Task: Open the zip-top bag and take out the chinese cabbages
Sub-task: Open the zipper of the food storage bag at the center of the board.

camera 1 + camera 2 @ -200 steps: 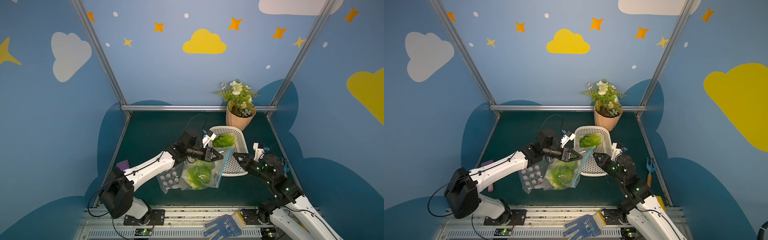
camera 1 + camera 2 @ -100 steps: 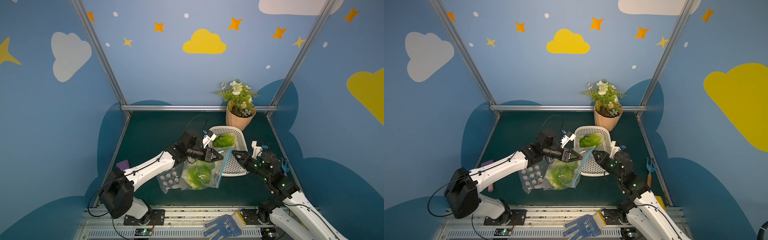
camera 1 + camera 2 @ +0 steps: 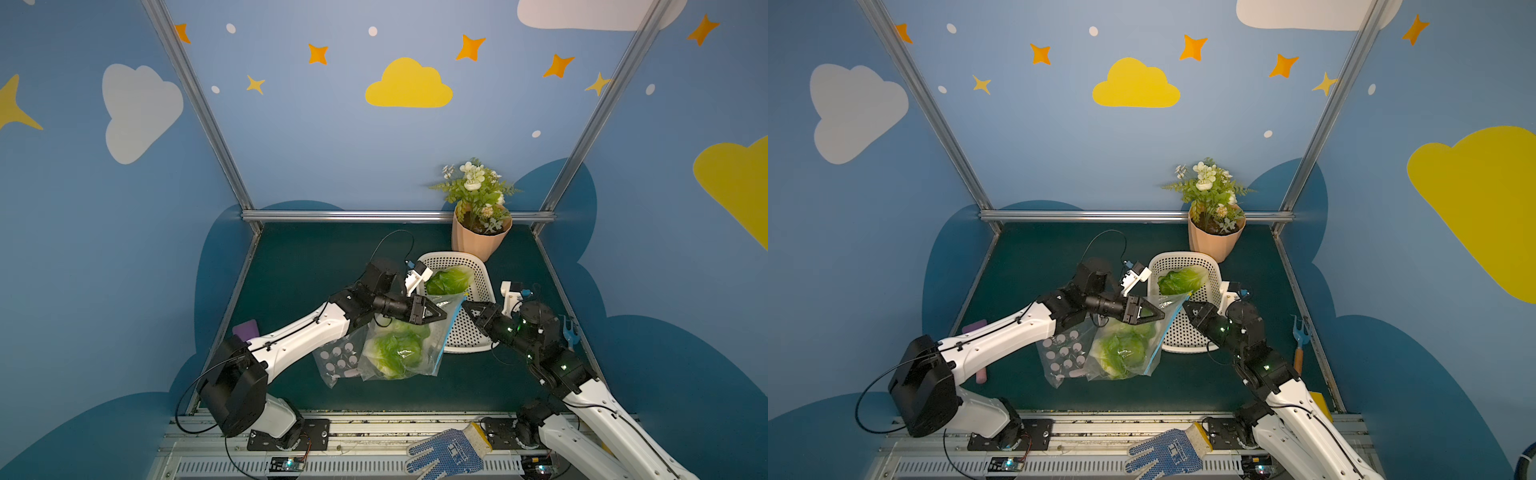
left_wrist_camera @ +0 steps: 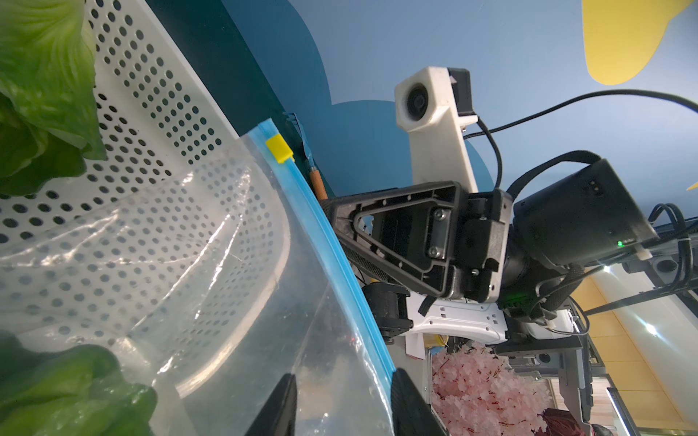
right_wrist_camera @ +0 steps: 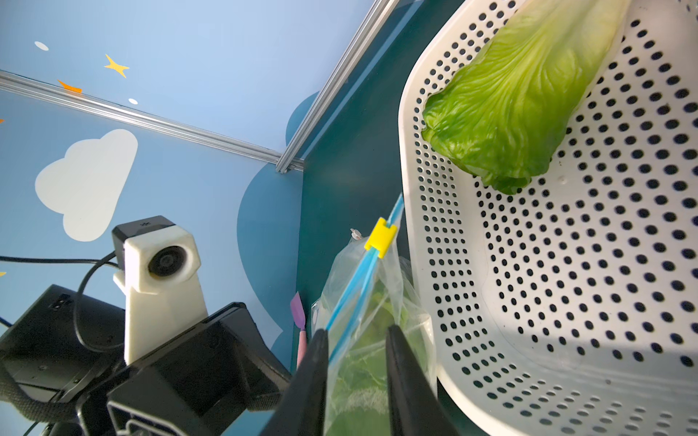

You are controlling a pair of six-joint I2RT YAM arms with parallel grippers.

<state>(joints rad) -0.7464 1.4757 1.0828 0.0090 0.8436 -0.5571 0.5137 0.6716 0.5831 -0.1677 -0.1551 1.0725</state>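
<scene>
a dark green table (image 3: 316, 266) sits inside blue walls painted with clouds and stars. your two arms meet near its middle at a clear zip-top bag (image 3: 419, 370). the bag rests on the table just left of a white basket (image 3: 465, 348), and its raised top edge leans over the basket's rim. green bagged cabbages (image 3: 395, 353) show through the film low in the bag, but they cannot be counted. a loose cabbage (image 3: 1181, 280) lies inside the basket, toward its far end.

your left gripper (image 4: 342, 377) reaches the bag's mouth from the left. its fingers (image 4: 277, 404) stand apart, with clear film and the blue zip strip (image 4: 338, 264) between them. the strip touches one finger. you cannot tell whether they grip the film.

your right gripper (image 5: 357, 336) comes in from the right. its fingers (image 5: 402, 377) are also apart and just short of the same strip. the yellow slider (image 5: 380, 238) sits farther along, near the strip's raised end.

a second clear bag (image 3: 338, 359) of small round pieces touches the zip-top bag's left side. a potted plant (image 3: 478, 224) stands behind the basket. a garden fork (image 3: 1301, 338) lies at the table's right edge.
</scene>
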